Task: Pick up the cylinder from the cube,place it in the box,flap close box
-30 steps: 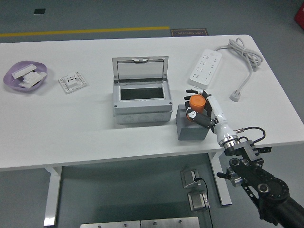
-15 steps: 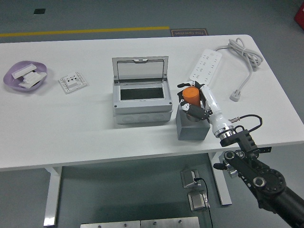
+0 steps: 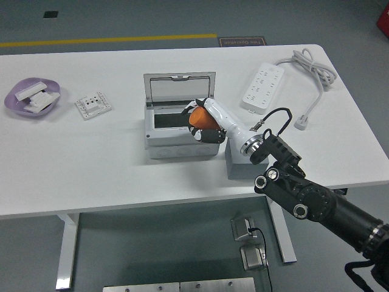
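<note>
Placement is the step in hand: right hand [image 3: 203, 121], fingers clamped on the orange cylinder [image 3: 199, 120], hovers over the open box [image 3: 181, 132] (lid raised) — lower squarely inside before releasing — clear of the rim.

We see the right arm [image 3: 322, 204] as bulky black segments with round silver-rimmed joint caps, a metal ring at the wrist, and a thin black cable looping above it. Its hand [image 3: 206, 121] has a white shell with black finger segments.
</note>
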`<state>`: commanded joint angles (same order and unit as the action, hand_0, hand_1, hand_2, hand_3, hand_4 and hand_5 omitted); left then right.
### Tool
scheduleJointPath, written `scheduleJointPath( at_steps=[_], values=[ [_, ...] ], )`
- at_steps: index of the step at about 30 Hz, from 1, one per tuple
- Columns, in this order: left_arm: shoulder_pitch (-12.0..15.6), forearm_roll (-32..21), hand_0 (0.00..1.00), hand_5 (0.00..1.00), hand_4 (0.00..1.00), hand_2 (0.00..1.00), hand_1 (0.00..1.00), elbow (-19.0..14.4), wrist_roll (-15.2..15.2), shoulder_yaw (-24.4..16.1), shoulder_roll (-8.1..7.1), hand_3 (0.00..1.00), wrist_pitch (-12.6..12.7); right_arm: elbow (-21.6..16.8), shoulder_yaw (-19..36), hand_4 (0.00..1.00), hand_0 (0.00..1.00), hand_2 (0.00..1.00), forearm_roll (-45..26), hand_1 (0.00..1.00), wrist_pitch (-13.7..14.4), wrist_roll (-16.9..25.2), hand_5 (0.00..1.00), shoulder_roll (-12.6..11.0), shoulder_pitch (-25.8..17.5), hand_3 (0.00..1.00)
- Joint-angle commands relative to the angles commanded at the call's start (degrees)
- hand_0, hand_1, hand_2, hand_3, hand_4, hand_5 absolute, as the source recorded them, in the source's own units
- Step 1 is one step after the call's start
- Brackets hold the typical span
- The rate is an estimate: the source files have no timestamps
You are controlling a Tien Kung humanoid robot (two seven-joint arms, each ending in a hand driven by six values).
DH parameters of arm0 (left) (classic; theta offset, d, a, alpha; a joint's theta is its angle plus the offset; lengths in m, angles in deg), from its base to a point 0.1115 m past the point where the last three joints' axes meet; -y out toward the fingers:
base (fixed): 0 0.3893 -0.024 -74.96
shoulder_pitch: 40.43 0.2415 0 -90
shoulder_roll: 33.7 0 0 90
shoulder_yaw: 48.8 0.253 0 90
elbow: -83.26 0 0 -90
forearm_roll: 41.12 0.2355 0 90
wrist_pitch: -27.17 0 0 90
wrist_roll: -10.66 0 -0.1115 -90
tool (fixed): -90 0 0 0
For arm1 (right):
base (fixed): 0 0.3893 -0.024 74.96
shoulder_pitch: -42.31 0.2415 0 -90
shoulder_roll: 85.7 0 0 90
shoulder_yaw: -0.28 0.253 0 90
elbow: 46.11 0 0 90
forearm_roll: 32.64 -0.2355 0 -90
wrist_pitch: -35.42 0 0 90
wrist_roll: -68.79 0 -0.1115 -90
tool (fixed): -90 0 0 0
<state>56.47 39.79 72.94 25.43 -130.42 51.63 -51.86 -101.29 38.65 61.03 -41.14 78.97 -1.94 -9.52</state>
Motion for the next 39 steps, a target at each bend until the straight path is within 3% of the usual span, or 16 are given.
scheduleJointPath(
  at_steps=[6,13,18,24,25,30,31,36,37,39],
  values=[
    [-0.2,0.6,0.633,0.253,0.655,0.608,0.647,0.0,0.3,-0.3,-0.65,0.612,0.0,5.3,-4.3,0.002,0.002,0.436,5.5,0.221,-2.0,-1.4,0.002,2.4,7.3,0.339],
    [-1.0,-0.1,0.632,0.253,0.655,0.609,0.648,0.0,0.3,0.9,-1.4,0.612,-0.1,12.8,-8.1,0.002,0.002,0.444,6.0,0.246,-2.8,1.0,0.002,6.1,13.5,0.342],
    [-1.6,-0.5,0.632,0.253,0.655,0.609,0.648,0.0,0.5,1.7,-1.81,0.612,-0.1,17.0,-9.1,0.002,0.002,0.444,7.8,0.246,-4.8,2.6,0.002,6.2,15.7,0.342],
    [-2.3,-1.5,0.632,0.253,0.656,0.609,0.648,0.0,0.3,3.1,-2.04,0.613,-0.1,20.2,-8.7,0.002,0.029,0.454,10.7,0.278,-5.3,3.9,0.002,6.2,17.0,0.368],
    [-2.4,-1.4,0.632,0.254,0.655,0.609,0.648,0.0,0.3,3.0,-2.05,0.613,-0.1,20.5,-8.6,0.373,0.344,0.639,10.7,0.55,-5.2,4.1,0.107,6.2,17.1,0.687],
    [-2.5,-0.7,0.632,0.254,0.655,0.609,0.648,0.0,0.5,2.7,-2.08,0.613,-0.1,21.4,-8.3,0.373,0.344,0.639,10.2,0.55,-4.7,5.0,0.107,6.2,17.3,0.687],
    [-2.6,-0.7,0.631,0.253,0.656,0.609,0.647,0.0,0.5,2.7,-2.07,0.613,-0.1,21.5,-8.1,0.803,0.771,0.8,10.1,0.746,-4.6,5.1,0.29,6.2,17.3,0.931],
    [-3.3,-1.1,0.631,0.253,0.656,0.609,0.647,0.0,0.4,3.5,-2.05,0.613,-0.1,21.6,-7.7,0.803,0.771,0.8,10.1,0.746,-4.2,5.3,0.29,6.2,17.3,0.931],
    [-3.4,-1.3,0.631,0.253,0.655,0.609,0.648,0.0,0.4,3.8,-2.03,0.613,-0.2,21.6,-7.7,0.888,0.846,0.877,10.0,0.809,-4.1,5.4,0.36,6.2,17.3,0.998],
    [-3.6,-1.3,0.631,0.253,0.655,0.609,0.648,0.0,0.4,4.0,-2.0,0.613,-0.2,21.6,-7.7,0.888,0.846,0.877,9.7,0.809,-4.0,5.4,0.36,6.2,17.2,0.998]
  ],
)
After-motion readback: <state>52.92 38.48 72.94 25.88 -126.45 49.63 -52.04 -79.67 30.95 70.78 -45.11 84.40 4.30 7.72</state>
